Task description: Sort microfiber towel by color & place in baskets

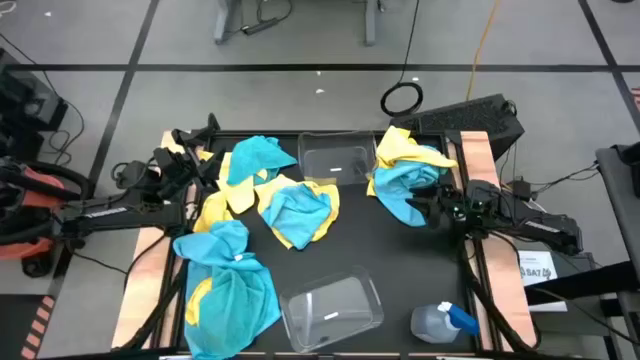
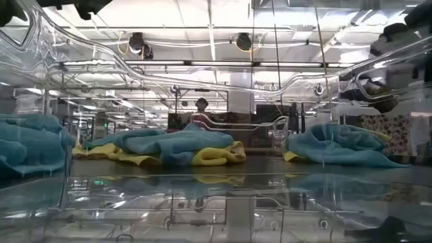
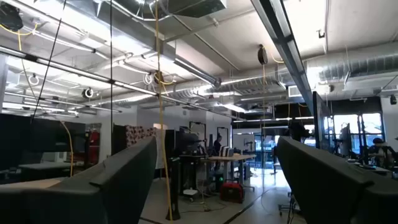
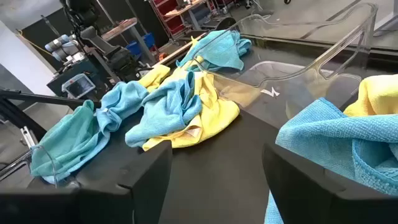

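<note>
While sorting is pending: both baskets (image 1: 335, 160) lie empty.
Right end effector (image 1: 428, 207): held wide beside the blue towel (image 1: 405, 190).
Left end effector (image 1: 195, 150): held wide, raised.
Risk: yellow cloth (image 1: 405, 145) dragged along, the colours being tangled.

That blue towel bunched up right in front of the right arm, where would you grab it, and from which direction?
Probably on the raised fold of the blue towel nearest the right gripper, coming from the table's right side, slightly from above. The cloth is crumpled into ridges there, so open jaws could pinch one. It lies partly on a yellow towel, so a shallow pinch should lift only the blue.
</note>
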